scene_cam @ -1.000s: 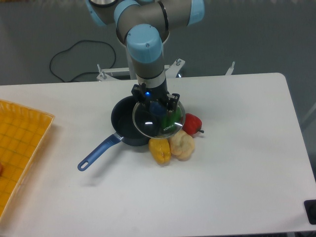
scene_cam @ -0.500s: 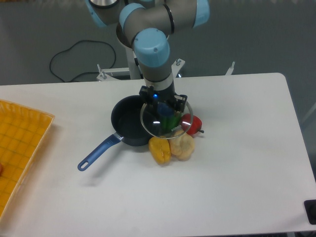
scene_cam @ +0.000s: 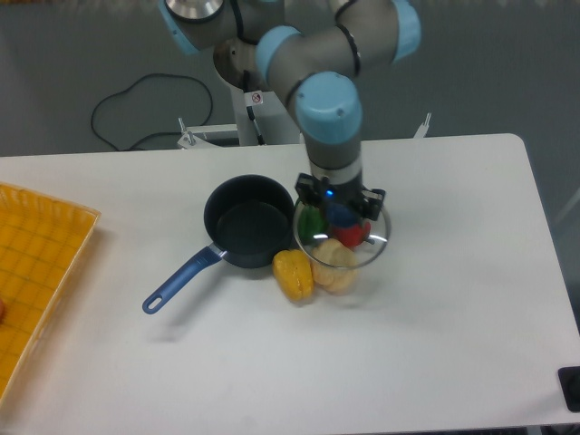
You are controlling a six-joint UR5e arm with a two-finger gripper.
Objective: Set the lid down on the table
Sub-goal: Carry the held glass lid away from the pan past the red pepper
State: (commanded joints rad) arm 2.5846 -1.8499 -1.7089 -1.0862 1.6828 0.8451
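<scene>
We carry the lid [scene_cam: 342, 237] rightward, off the saucepan [scene_cam: 247, 220].
Our gripper [scene_cam: 342, 207] clamps its knob; it now hangs above the vegetables [scene_cam: 333, 263], so bare surface [scene_cam: 453, 272] lies further right.

lid [scene_cam: 342, 237]: clear glass, glossy, with small white glints; thin bright metal rim; dark blue knob looks like smooth plastic
table [scene_cam: 435, 317]: white, smooth, matt top with soft shadows
pot [scene_cam: 249, 220]: dark blue, satin sheen on the wall, duller dark inside; handle toward 8 o'clock is lighter blue, smooth, plastic-looking
gripper [scene_cam: 342, 207]: black, matt, hard plastic or metal, cannot tell which
arm [scene_cam: 331, 109]: grey tubes with a dull metal look, light blue glossy plastic caps
tray [scene_cam: 36, 272]: yellow, grid-patterned, slightly shiny plastic look
yellow pepper [scene_cam: 293, 275]: smooth, waxy sheen
cable [scene_cam: 145, 109]: black, smooth rubbery look
</scene>
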